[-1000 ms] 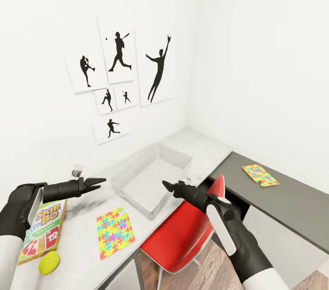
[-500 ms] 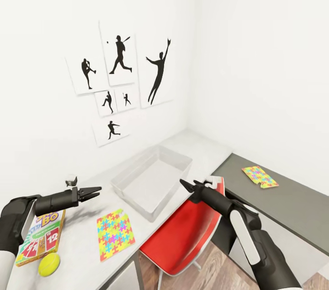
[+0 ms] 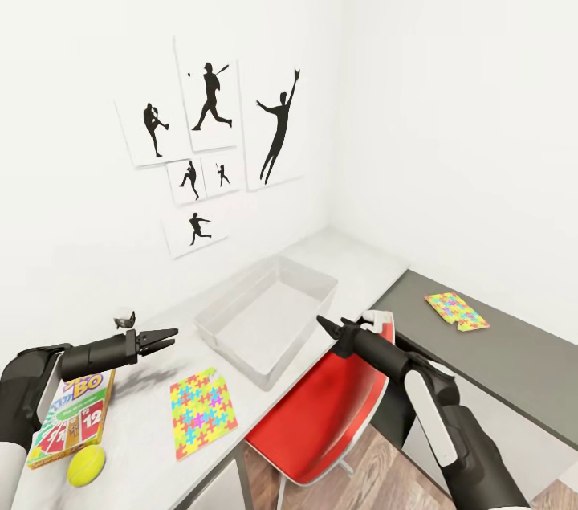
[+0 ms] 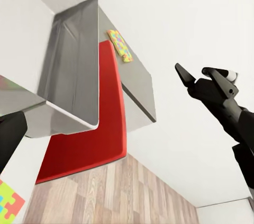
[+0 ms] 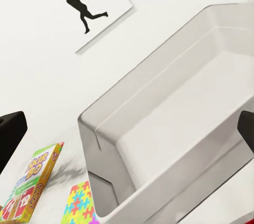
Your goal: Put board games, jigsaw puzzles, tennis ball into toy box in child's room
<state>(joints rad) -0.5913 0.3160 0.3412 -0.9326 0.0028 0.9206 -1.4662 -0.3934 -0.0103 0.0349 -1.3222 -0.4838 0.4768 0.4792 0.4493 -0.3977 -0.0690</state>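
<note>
Toy box sits empty on table; both grippers hover parted, holding nothing. Nearest puzzle beside it. Pickup not begun; next, left gripper must descend.

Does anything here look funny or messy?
Only a little: the multicoloured jigsaw puzzle square on the dark far side of the long desk seems to lie crooked with a notch in one edge. The light-grey toy box holds no toys yet.

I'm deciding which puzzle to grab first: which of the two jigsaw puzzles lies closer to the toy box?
The jigsaw puzzle on the pale desk top, just in front of the toy box. The other puzzle lies away on the dark desk section by the right wall.
</note>
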